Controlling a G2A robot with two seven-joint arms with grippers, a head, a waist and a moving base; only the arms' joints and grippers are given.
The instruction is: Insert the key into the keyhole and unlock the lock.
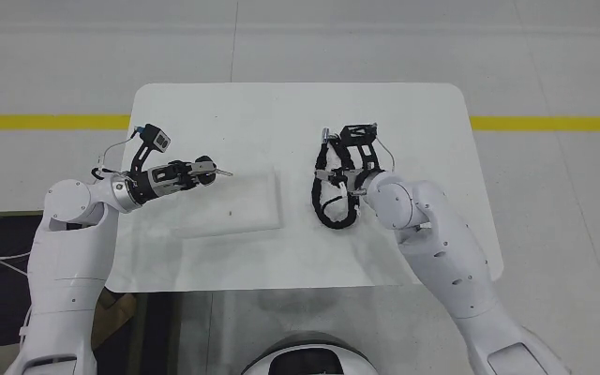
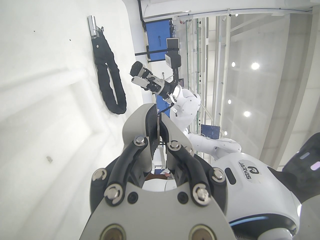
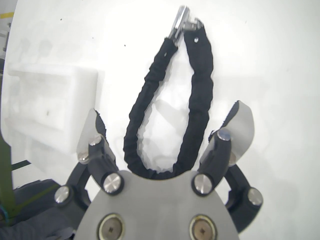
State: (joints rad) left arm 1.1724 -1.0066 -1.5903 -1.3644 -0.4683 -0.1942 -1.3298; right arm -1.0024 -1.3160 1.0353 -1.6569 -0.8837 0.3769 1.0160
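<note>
- The lock (image 1: 319, 199) lies on the right half of the table (image 1: 281, 112). It is a black sleeved loop, and its closed bend is the part nearest the robot (image 3: 200, 76).
- The right gripper (image 1: 339, 173) hangs over that loop with its jaws spread wide and nothing in them. In its own wrist view the two strands run out between the fingers (image 3: 240, 121). The left wrist view shows it raised clear of the lock (image 2: 138, 74).
- A white foam block (image 1: 253, 211) sits left of the lock, between the two arms.
- The left gripper (image 1: 208, 171) is over the block's left edge, and its jaws are pinched on the key (image 1: 223, 172). The key shows as a thin blade edge-on between the pads (image 2: 158, 128), and its tip points right, toward the lock.
- Farthest is the lock's silver cylinder (image 1: 325, 141), where the two strands meet (image 3: 179, 21).
- The relation that matters is that the lock lies to the right of the key tip and well apart from it. The lock's long axis runs near to far, roughly crosswise to the key.
- I cannot tell which face of the cylinder (image 2: 93, 26) has the keyhole.
- The right arm is much nearer the lock, so it seems best placed to steady or turn the cylinder, while the left arm must carry the key across.
</note>
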